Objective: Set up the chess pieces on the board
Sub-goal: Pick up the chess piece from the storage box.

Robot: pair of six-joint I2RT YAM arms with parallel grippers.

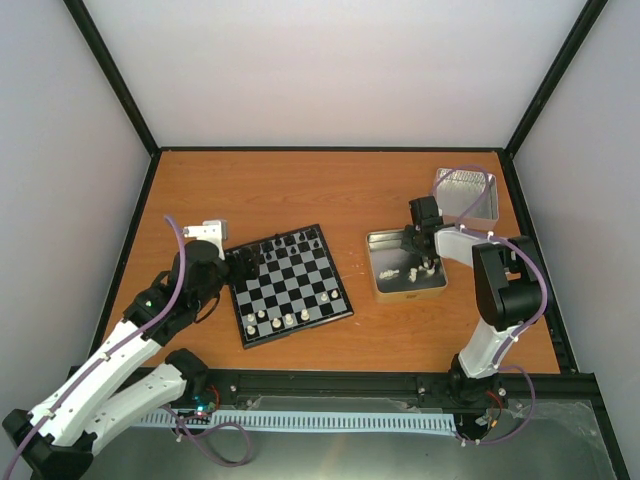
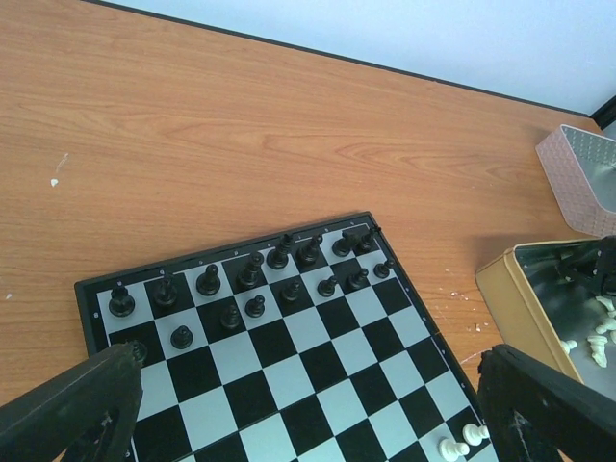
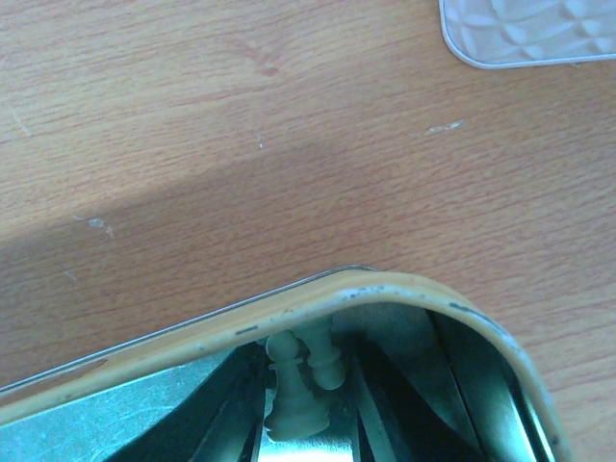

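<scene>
your right gripper [image 1: 428, 262] is down in the tin [image 1: 372, 265], right of centre, straddling two white pieces [image 3: 294, 399]; can't tell if they're pinched. left gripper [image 2: 308, 419] gapes over the board [image 2: 318, 371]. pieces look light, hard, slick: pinch one squarely at its waist.

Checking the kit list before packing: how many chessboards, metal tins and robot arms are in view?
Chessboard: 1
Metal tins: 1 (gold-rimmed tin)
Robot arms: 2 (left arm, right arm)
Total: 4
</scene>
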